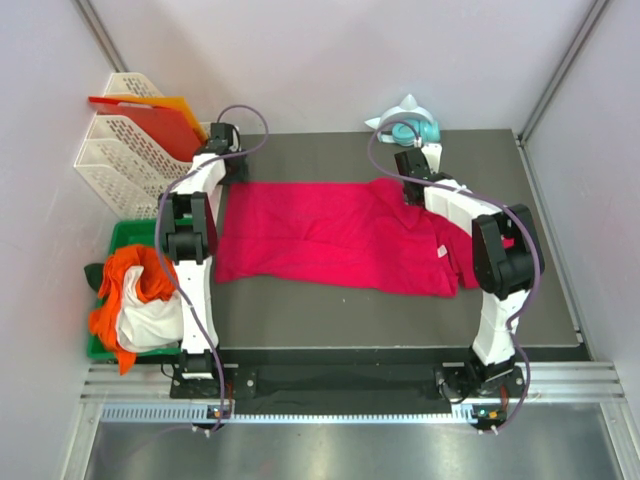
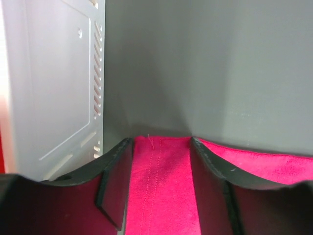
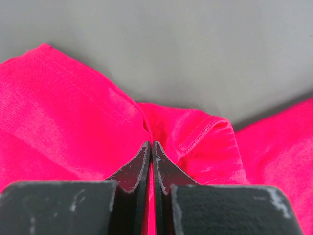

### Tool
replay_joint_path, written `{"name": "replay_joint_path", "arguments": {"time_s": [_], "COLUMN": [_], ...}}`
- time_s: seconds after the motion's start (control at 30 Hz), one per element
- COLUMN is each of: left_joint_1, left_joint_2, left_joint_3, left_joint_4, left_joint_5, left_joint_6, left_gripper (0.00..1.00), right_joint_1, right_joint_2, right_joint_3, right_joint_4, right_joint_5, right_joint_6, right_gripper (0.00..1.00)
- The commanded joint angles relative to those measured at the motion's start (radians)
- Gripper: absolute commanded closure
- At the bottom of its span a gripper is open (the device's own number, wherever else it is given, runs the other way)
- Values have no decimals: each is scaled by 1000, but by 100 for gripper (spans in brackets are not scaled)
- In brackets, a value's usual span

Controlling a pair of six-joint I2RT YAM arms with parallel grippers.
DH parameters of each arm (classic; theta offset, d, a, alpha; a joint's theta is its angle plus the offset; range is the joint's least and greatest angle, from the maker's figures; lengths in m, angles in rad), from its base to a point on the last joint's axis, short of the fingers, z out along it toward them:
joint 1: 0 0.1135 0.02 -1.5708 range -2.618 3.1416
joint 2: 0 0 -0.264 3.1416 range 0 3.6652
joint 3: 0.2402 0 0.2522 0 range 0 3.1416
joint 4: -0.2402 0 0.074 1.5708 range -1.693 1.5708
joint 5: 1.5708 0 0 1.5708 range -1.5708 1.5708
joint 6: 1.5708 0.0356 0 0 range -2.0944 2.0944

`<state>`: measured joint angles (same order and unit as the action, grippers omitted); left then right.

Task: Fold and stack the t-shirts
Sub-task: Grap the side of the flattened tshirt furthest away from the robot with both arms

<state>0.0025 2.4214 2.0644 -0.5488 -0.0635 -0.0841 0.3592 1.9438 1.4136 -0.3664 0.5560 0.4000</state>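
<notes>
A crimson t-shirt [image 1: 330,235] lies spread across the dark table [image 1: 300,310], its small white neck label [image 1: 441,252] near the right end. My left gripper [image 1: 228,172] is at the shirt's far left corner. In the left wrist view this gripper [image 2: 160,142] stands open, its jaws astride the stitched hem of the t-shirt [image 2: 161,186]. My right gripper [image 1: 408,182] is at the shirt's far right part. In the right wrist view that gripper [image 3: 151,144] is shut, with a thin pinch of the t-shirt [image 3: 58,117] between its fingers beside a bunched hem.
Stacked white trays [image 1: 115,160] with red-orange sheets [image 1: 150,120] stand at the back left. A green bin [image 1: 125,235] on the left holds orange and white cloth [image 1: 135,300]. A teal and white object [image 1: 410,125] sits at the back edge. A pale slotted panel [image 2: 54,88] is close on my left gripper's left.
</notes>
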Motion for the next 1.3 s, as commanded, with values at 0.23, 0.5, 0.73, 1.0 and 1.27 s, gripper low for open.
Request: {"name": "replay_joint_path", "arguments": {"time_s": [0.23,0.5,0.73,1.0,1.27], "left_joint_1": [27,28,28,28,27], "left_joint_2": [-30,-65,-175,-330,-475], "left_joint_3": [-90,-112,-164,-274,-342], "left_joint_4": [58,61,64,52,-3], "left_joint_5": [-19,-9,42,111,191], "left_joint_6": [6,3,0,21,29], "left_gripper": [100,100,100,100,100], "right_joint_1": [12,7,-8,0,18], "right_joint_2": [-13,-3,-22,-83,-210], "right_joint_3": [4,31,143,134,93], "right_joint_4": [24,20,6,6,11], "right_joint_5": [4,19,22,22,28], "right_joint_6": [-3,-6,-16,-7,-13], "right_gripper": [100,100,100,100,100]}}
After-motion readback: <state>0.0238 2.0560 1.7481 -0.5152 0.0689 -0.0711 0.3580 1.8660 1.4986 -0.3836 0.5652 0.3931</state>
